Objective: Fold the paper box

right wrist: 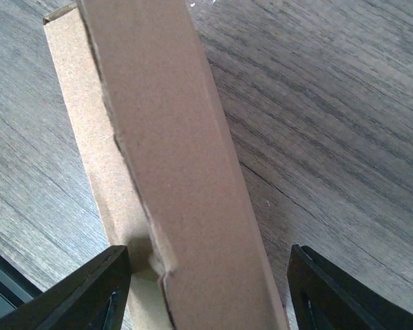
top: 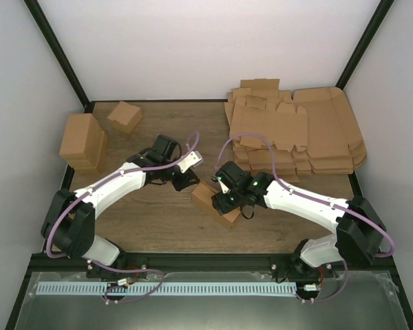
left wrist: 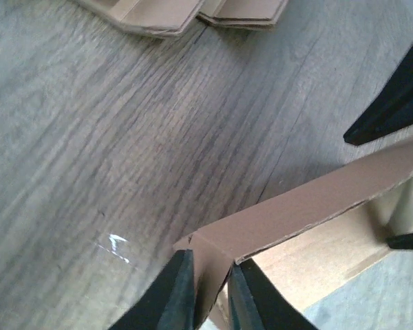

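left jaws pinch a wall of the brown paper box (left wrist: 310, 206), right jaws open astride it.

The top view is bright and even, lit from above. The white walls (top: 193, 48) are close to blown out, and the arms throw only soft, short shadows on the counter (top: 158, 220). In the left wrist view a pale sheen lies across the wood, and a small white glint (left wrist: 115, 244) marks glare. The left gripper (left wrist: 210, 267) is a near-black silhouette, slightly soft. In the right wrist view the paper box (right wrist: 172, 137) is sharp, its grain plain, with a small shadow at its lower left. The right gripper (right wrist: 208, 253) is dark and without detail.
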Motion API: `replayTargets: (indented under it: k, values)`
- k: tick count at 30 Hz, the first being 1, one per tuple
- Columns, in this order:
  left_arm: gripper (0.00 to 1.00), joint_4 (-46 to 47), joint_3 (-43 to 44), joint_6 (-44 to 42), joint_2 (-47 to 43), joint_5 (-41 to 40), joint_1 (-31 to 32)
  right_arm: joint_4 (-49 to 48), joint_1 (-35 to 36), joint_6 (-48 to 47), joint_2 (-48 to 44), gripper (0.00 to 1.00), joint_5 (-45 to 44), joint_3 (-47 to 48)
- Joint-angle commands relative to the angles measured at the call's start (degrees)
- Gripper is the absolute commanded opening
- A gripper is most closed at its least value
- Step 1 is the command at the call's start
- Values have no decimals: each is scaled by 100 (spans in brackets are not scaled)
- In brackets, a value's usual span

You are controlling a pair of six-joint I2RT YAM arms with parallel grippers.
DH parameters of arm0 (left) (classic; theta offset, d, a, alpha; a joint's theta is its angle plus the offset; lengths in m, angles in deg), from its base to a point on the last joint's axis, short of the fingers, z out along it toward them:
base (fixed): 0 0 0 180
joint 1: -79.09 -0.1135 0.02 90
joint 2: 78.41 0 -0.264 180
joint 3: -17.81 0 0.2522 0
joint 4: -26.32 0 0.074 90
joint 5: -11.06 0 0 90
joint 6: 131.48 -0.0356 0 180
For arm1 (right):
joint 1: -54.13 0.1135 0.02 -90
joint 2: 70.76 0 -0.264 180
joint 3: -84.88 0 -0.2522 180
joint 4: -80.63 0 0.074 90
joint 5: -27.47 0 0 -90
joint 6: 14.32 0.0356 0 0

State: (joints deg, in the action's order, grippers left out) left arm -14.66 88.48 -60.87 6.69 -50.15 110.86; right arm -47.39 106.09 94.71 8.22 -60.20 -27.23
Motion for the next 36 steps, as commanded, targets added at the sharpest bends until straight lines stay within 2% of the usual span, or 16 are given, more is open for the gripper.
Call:
replayTargets:
  k: [1,6,10,24,36]
  values:
    - [12,-134,164,661,-61,92,38,-34,33,80,82,65,-66,17]
    - [7,-49,178,1730,3,-83,53,-58,33,87,112,65,-57,10]
    - [4,-103,207,2244,33,-190,110,-56,29,100,119,65,-44,10]
    - [4,-847,578,2550,277,-427,232,-60,33,114,155,65,-57,-17]
    - [4,-466,-272,2092,-145,-813,312,15,33,104,123,65,-154,48]
